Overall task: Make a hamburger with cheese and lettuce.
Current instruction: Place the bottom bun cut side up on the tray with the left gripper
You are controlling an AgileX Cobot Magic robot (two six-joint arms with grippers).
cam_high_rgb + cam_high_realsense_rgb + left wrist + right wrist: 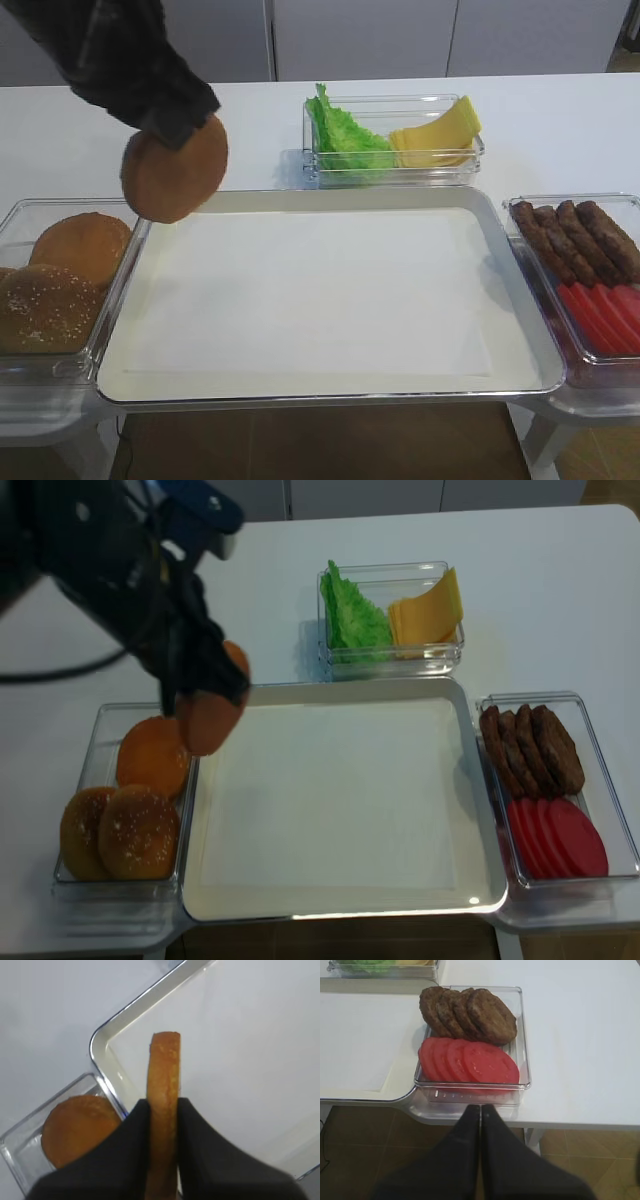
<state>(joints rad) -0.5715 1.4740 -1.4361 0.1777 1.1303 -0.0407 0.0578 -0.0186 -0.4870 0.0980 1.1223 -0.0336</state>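
Black left jaws (pixel 162 1110) pinch bun half (pixel 164 1075) edgewise | right jaws (pixel 480 1110) pressed together

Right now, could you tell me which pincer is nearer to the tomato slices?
Right. The right pincer sits just off their container's near edge; the left pincer holds a bun half across the tray.

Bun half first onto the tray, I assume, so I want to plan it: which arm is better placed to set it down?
Left. Its jaws already clamp the bun half on edge above the tray's left corner. The right gripper is shut, empty, by the tomato slices.
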